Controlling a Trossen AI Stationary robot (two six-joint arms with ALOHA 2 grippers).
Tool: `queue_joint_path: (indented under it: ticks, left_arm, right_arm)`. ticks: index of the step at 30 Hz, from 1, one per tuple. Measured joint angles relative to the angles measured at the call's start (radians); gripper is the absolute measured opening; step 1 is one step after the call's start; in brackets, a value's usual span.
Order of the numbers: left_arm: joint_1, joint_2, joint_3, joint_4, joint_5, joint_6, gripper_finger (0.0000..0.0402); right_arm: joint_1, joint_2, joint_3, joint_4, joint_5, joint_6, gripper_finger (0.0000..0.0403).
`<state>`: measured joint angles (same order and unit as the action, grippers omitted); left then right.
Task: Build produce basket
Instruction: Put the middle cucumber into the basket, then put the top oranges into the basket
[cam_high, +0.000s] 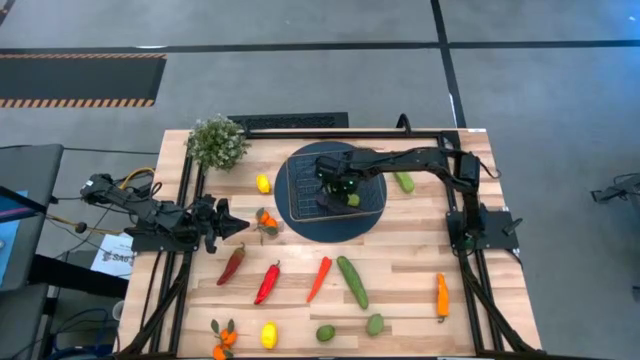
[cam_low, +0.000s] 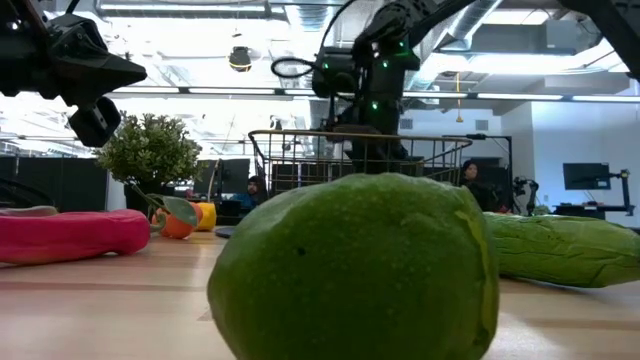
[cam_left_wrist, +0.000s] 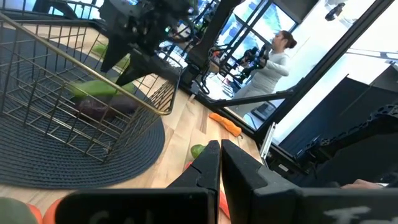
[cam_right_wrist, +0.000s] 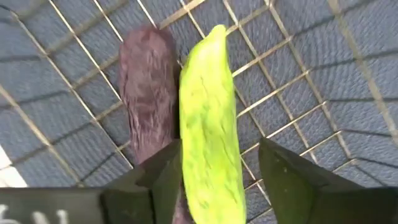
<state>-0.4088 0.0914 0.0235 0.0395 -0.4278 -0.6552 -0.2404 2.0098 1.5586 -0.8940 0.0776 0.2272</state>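
Note:
The wire basket (cam_high: 300, 190) stands on a dark blue round mat (cam_high: 372, 215) at the table's middle. In the basket lie a green cucumber (cam_right_wrist: 208, 118) and a purple eggplant (cam_right_wrist: 146, 87), side by side on the mesh floor. My right gripper (cam_right_wrist: 217, 149) points down into the basket, open, with its fingers either side of the cucumber's near end. My left gripper (cam_high: 243, 226) waits shut and level at the table's left, touching nothing. More produce lies on the table around the mat. My right gripper has one finger (cam_right_wrist: 165, 177) close against the cucumber's side (cam_right_wrist: 189, 168); whether it touches, I cannot tell. The other finger (cam_right_wrist: 286, 177) stands clear of the cucumber. The cucumber lies on the basket's mesh.
A potted plant (cam_high: 217, 142) stands at the far left. A lemon (cam_high: 263, 183), a leafy tangerine (cam_high: 266, 222) and a green piece (cam_high: 404, 182) lie by the mat. Red peppers (cam_high: 267, 283), an orange pepper (cam_high: 318, 279), a cucumber (cam_high: 352, 282) and limes (cam_high: 374, 324) lie nearer.

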Motion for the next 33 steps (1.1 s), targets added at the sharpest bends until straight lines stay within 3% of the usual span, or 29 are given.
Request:
queue_joint_path:
  ticks: [8,12,17,23,33]
  left_arm:
    - [0.0,0.0,0.004,-0.011,0.044,0.033,0.0]
    - [0.0,0.0,0.072,-0.193,0.081,0.012,0.0]
    - [0.0,0.049,0.192,-0.529,0.041,-0.106,0.0]
    - [0.0,0.158,0.258,-0.554,0.037,-0.111,0.0006]
    - [0.0,0.329,0.274,-0.452,0.134,-0.068,0.0089]
  right_arm:
    - [0.038,0.0,0.202,-0.167,-0.011,-0.009,0.0248]
    - [0.083,0.0,0.369,-0.282,-0.024,-0.009,0.0248]
    - [0.143,-0.001,0.584,-0.369,-0.026,0.01,0.0248]
    - [0.201,-0.003,0.799,-0.386,-0.022,0.027,0.0248]
    - [0.252,-0.103,0.774,-0.347,0.034,0.037,0.0248]
